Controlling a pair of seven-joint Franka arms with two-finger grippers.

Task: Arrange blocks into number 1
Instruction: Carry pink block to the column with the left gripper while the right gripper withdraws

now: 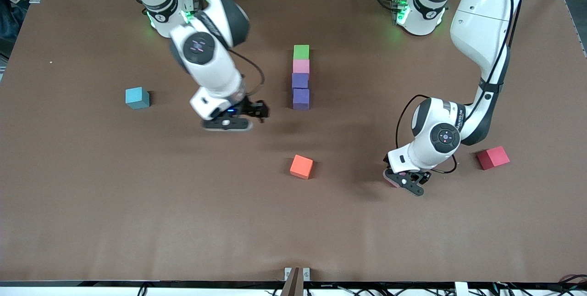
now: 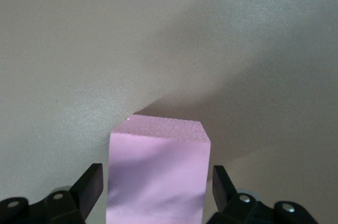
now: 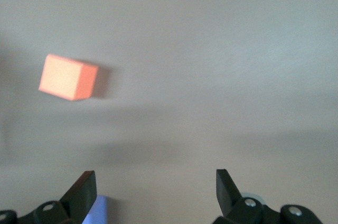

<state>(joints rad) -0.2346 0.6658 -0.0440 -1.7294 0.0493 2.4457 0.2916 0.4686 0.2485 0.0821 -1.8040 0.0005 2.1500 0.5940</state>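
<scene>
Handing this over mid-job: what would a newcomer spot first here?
A straight column of four cubes, green, pink, purple, purple, stands mid-table. The left gripper straddles a second pink cube near the red cube. The right gripper, open and empty, hangs beside the column.

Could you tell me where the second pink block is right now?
The second pink block sits on the table between the left gripper's open fingers, beside the red cube, toward the left arm's end.
</scene>
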